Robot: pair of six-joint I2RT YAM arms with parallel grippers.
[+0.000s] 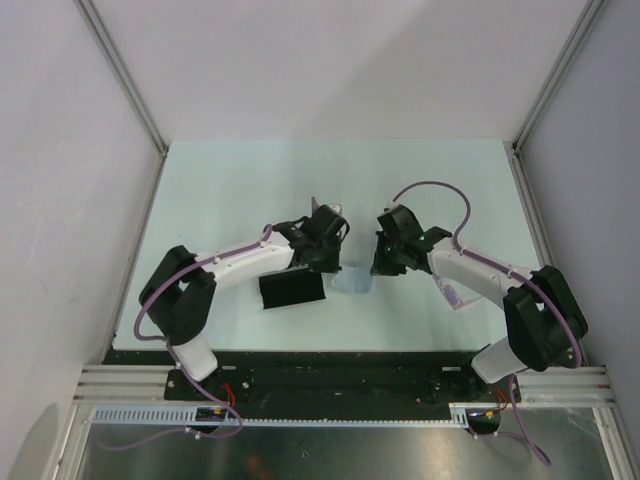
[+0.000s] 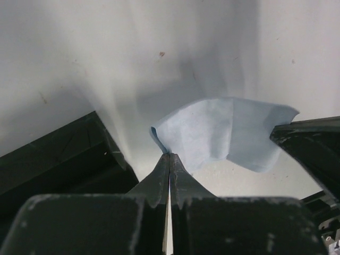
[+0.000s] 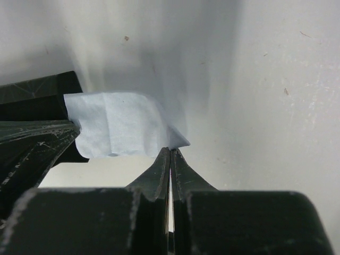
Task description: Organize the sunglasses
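Sunglasses: not made out in any of the three views, so I cannot tell where they lie relative to either set of fingers.

Left fingers: pressed fully together, pinching one corner of the pale blue cloth.
Right fingers: likewise pressed together, pinching the opposite corner of the same cloth.

The cloth spans the gap between the two sets of fingertips. It is creased and sags in the middle. A soft shadow falls on the surface beneath it, so the held corners are raised off the surface.

Black case: lies flat on the surface just beside the left fingers, on their outer side and a little toward the arm bases. In the left wrist view it fills the area to the left of the fingertips. Any marking on it is too small to read.

Surface: pale mint-white and matte, with a few small brown specks ahead of both sets of fingers.

Room: plain white wall panels close in the far side and both flanks. Aluminium posts run up from the far corners. Behind the fingers, a black base plate along the near edge carries both arm bases, with aluminium rails beyond it. Purple cables loop along each arm
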